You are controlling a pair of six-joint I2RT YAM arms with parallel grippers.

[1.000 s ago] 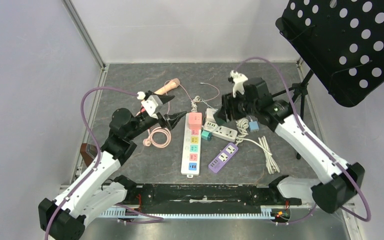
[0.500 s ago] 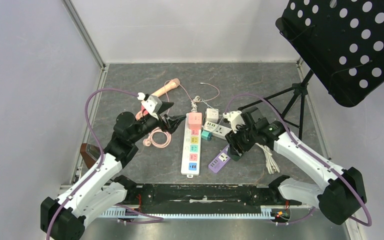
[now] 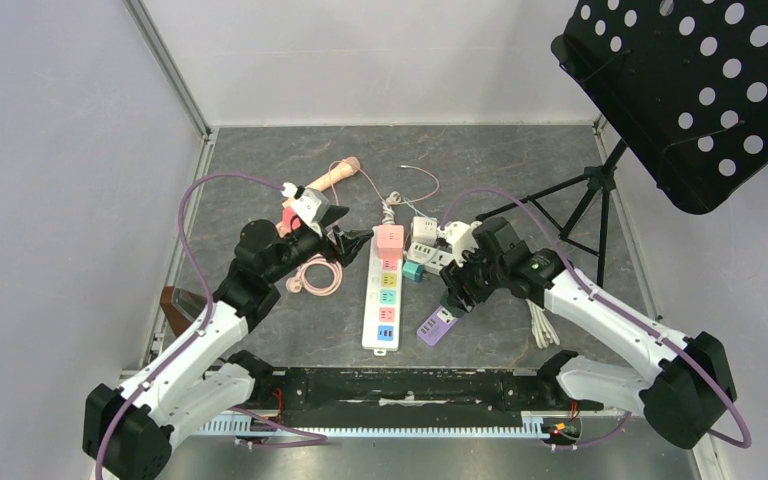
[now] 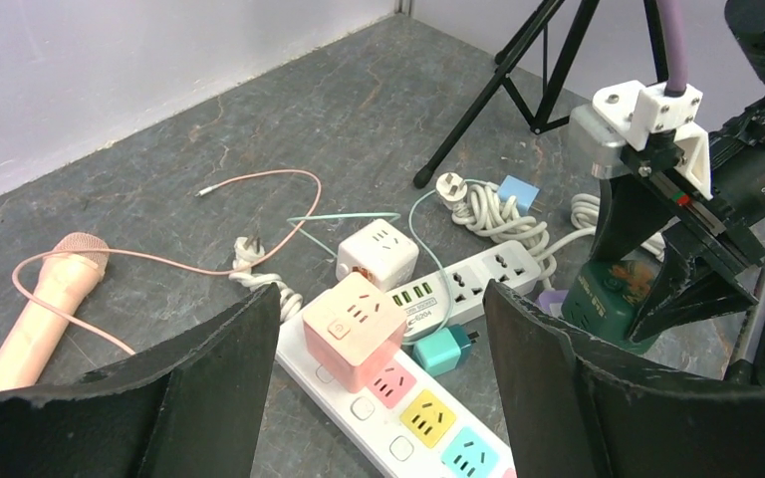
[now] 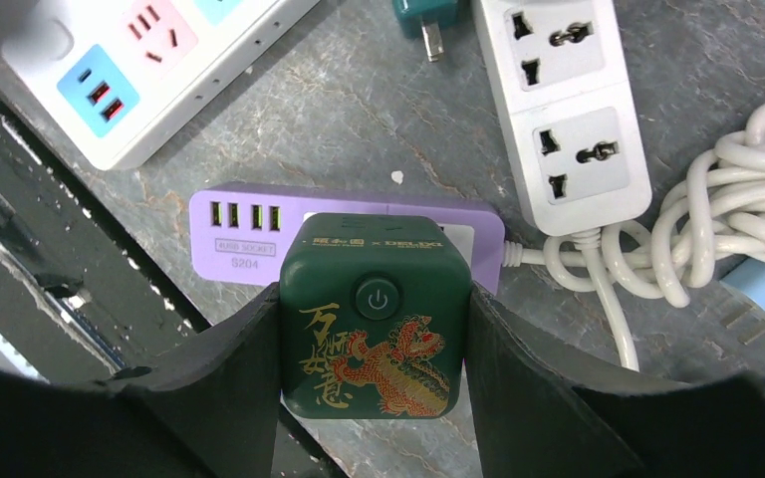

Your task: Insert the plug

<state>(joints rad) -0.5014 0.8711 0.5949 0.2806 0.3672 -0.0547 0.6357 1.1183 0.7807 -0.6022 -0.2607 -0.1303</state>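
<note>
The plug is a dark green cube [image 5: 374, 334] with a gold and red dragon and a power button. My right gripper [image 5: 374, 299] is shut on its two sides. The cube hangs directly over the white socket face of a purple power strip [image 5: 239, 234]; whether it touches is hidden. In the top view the right gripper [image 3: 457, 290] sits at the far end of the purple strip [image 3: 436, 325]. My left gripper [image 4: 381, 299] is open, held up to the left of a pink cube [image 4: 354, 329] plugged into a long white strip [image 3: 384, 300]. The left wrist view shows the green cube [image 4: 613, 299] at the right.
A white two-socket strip [image 5: 563, 100] and coiled white cable [image 5: 737, 209] lie right beside the purple strip. A teal adapter [image 3: 412, 270], white cube [image 3: 423, 228], pink microphone [image 3: 330, 177] and its cord lie about. A tripod [image 3: 600, 185] with a perforated black stand is at the right.
My right arm came down from the back of the table with the green cube and now holds it over the purple strip. The left arm shifted only slightly.
</note>
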